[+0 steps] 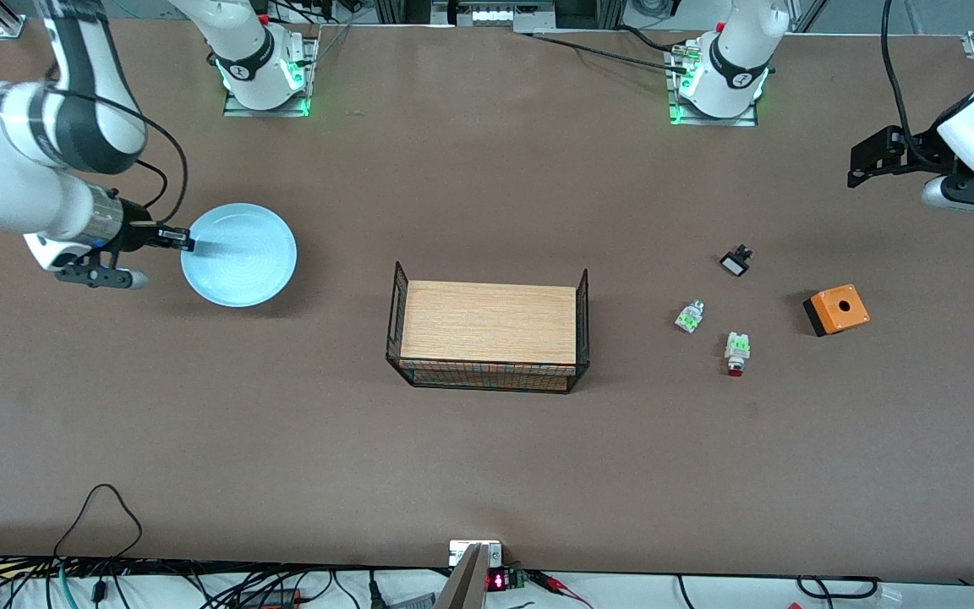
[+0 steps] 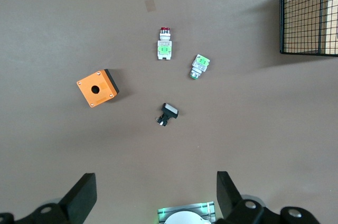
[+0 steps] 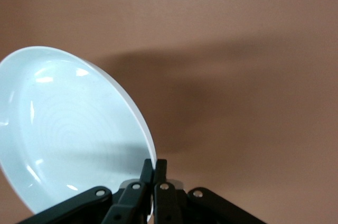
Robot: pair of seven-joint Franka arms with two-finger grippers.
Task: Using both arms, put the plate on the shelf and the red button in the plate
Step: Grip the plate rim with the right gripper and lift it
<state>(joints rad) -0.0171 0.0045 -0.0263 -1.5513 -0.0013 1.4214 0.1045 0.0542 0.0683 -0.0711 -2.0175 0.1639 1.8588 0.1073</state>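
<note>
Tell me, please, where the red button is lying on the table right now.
The red button lies on the table toward the left arm's end, beside the white-green piece and nearer the front camera than the orange box; no end effector touches it.

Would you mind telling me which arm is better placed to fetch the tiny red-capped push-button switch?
Left: its open gripper hangs over the table near the red button; the right gripper is shut on the pale blue plate.

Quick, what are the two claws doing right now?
Right gripper: shut on the plate rim.
Left gripper: open, holding nothing, over bare table.
</note>
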